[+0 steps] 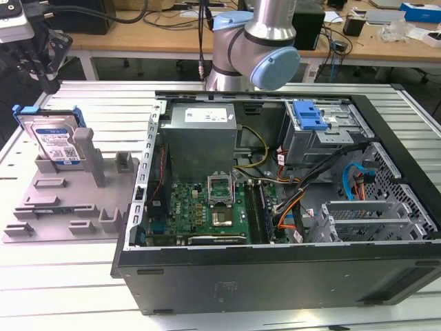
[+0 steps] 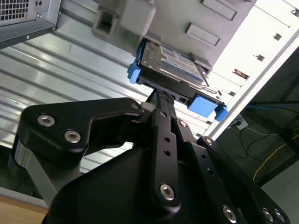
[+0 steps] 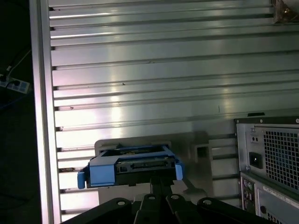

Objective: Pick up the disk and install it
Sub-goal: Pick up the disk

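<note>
Upper left in the exterior view, the gripper (image 1: 47, 81) hangs over the disk (image 1: 56, 141) in a grey rack (image 1: 69, 200); it is shut.

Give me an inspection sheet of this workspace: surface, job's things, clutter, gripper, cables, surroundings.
Surface: ribbed aluminium table, carrying a fixture and a case.
Job's things: silver hard drive in a blue carrier bracket stands on edge in the grey plastic fixture, not yet in the open black computer case.
Clutter: a small plastic-wrapped item on the table, loose items on the workbench behind.
Gripper: black gripper sits close to the drive's end in the second wrist view; contact cannot be told.
Cables: coloured wires inside the case.
Surroundings: wooden workbench behind.
</note>
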You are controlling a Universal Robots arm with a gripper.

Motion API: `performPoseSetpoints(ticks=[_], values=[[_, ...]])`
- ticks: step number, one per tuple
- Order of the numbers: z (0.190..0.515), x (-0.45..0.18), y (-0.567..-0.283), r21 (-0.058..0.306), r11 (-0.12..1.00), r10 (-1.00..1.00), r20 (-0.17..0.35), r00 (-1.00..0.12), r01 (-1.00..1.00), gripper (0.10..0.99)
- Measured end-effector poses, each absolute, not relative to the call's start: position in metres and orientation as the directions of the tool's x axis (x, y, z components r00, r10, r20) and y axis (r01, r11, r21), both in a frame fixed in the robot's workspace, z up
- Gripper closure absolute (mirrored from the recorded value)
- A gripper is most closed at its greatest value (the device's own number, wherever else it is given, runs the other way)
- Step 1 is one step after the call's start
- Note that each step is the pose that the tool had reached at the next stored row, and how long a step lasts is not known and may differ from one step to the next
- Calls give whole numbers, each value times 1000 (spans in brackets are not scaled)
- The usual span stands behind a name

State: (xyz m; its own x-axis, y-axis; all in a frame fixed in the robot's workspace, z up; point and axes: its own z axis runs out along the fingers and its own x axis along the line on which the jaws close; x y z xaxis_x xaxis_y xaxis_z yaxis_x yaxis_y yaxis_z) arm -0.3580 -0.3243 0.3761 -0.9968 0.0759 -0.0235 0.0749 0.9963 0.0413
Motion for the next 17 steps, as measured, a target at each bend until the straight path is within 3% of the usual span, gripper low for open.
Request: performPoseSetpoints(ticks=[6,13,17], values=[[376,-358,-324,42,997,62,-18,-998,61,980],[376,-358,-324,56,984,-171,41,-984,-169,980],[376,-358,-324,53,970,-238,45,-970,-235,980]])
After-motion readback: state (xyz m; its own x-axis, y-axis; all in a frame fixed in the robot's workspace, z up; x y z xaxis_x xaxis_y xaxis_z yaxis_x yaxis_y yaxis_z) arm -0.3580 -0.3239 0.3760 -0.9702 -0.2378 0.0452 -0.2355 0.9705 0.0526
